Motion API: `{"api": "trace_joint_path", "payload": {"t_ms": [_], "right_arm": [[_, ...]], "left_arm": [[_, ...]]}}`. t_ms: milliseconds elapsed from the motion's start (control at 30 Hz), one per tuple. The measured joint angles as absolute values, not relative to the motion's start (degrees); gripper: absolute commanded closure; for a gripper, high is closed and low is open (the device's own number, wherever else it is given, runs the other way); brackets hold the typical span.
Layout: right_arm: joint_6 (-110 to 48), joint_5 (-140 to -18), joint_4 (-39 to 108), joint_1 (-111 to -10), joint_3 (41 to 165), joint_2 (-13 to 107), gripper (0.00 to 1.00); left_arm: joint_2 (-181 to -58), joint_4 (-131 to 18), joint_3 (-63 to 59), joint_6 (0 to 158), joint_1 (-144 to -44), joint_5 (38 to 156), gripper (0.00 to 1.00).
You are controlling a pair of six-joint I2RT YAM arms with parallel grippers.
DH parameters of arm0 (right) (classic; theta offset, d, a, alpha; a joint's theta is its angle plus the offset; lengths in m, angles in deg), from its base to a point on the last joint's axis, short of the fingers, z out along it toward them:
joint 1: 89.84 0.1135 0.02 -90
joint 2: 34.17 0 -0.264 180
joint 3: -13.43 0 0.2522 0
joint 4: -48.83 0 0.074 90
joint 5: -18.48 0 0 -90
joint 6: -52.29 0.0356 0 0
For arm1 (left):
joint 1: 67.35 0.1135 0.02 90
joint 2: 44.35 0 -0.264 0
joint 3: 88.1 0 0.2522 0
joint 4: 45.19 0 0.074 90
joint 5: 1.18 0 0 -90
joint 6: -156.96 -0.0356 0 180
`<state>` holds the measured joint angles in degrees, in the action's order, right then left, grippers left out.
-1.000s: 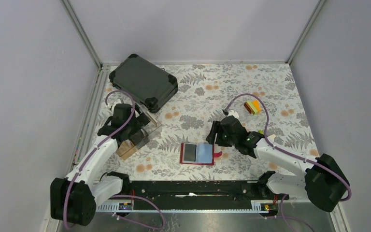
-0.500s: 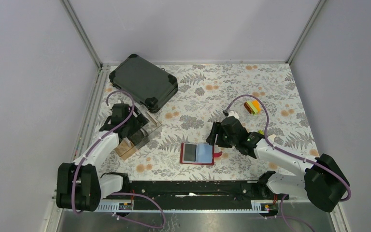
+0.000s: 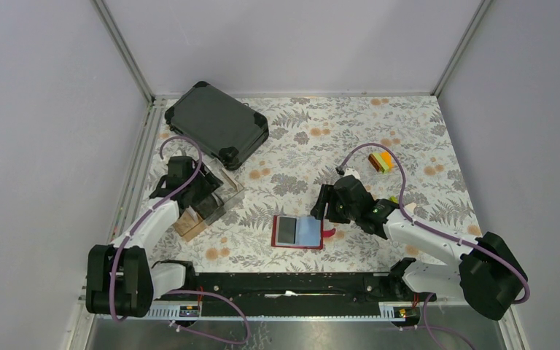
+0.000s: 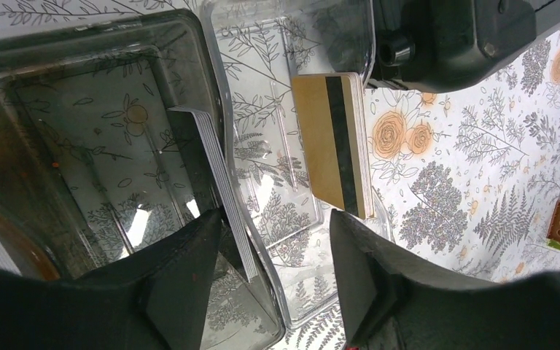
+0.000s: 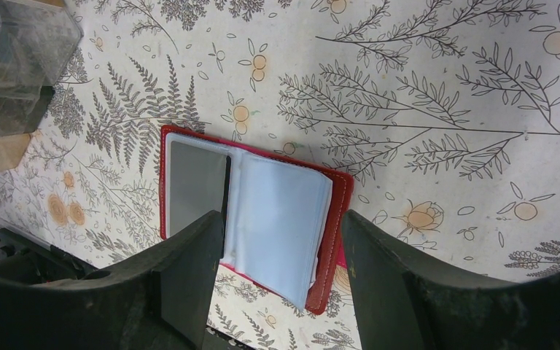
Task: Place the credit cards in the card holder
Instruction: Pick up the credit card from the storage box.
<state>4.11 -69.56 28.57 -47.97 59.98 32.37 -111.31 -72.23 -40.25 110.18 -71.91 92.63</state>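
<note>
The red card holder [image 3: 278, 244] lies open on the floral cloth; the right wrist view shows its red edge [image 5: 337, 211], a grey card [image 5: 195, 186] in its left side and light blue sleeves [image 5: 277, 211]. My right gripper [image 3: 324, 210] is open and empty, hovering over the holder [image 5: 281, 219]. More credit cards stand in the clear box [image 3: 222, 191]: a tan stack with a dark stripe [image 4: 332, 142] and a grey stack seen edge-on [image 4: 222, 189]. My left gripper [image 4: 275, 219] is open over the box, its jaws either side of a divider wall, touching no card.
The clear box [image 4: 189, 44] sits on the cloth at the left. A large dark hard case [image 3: 216, 124] lies behind it. Small yellow, orange and green blocks [image 3: 380, 161] lie at the right rear. The black rail [image 3: 284, 284] runs along the near edge.
The left arm has swung at its base and elbow, and its gripper has shifted slightly over the clear box. The right arm and the card holder have not visibly moved.
</note>
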Motion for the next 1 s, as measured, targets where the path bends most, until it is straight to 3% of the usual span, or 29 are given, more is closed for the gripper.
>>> {"api": "trace_joint_path", "payload": {"t_ms": [833, 933, 1000], "right_arm": [[4.6, -71.1, 29.9, -48.0, 59.1, 33.2, 0.33], [4.7, -71.2, 29.9, -48.0, 59.1, 33.2, 0.33], [4.8, -71.1, 30.0, -48.0, 59.1, 33.2, 0.33]], "left_arm": [[-108.9, -75.8, -40.2, 109.4, -71.6, 89.2, 0.8], [-108.9, -76.3, -40.2, 109.4, -71.6, 88.8, 0.79], [-108.9, -76.6, -40.2, 109.4, -71.6, 88.4, 0.71]]}}
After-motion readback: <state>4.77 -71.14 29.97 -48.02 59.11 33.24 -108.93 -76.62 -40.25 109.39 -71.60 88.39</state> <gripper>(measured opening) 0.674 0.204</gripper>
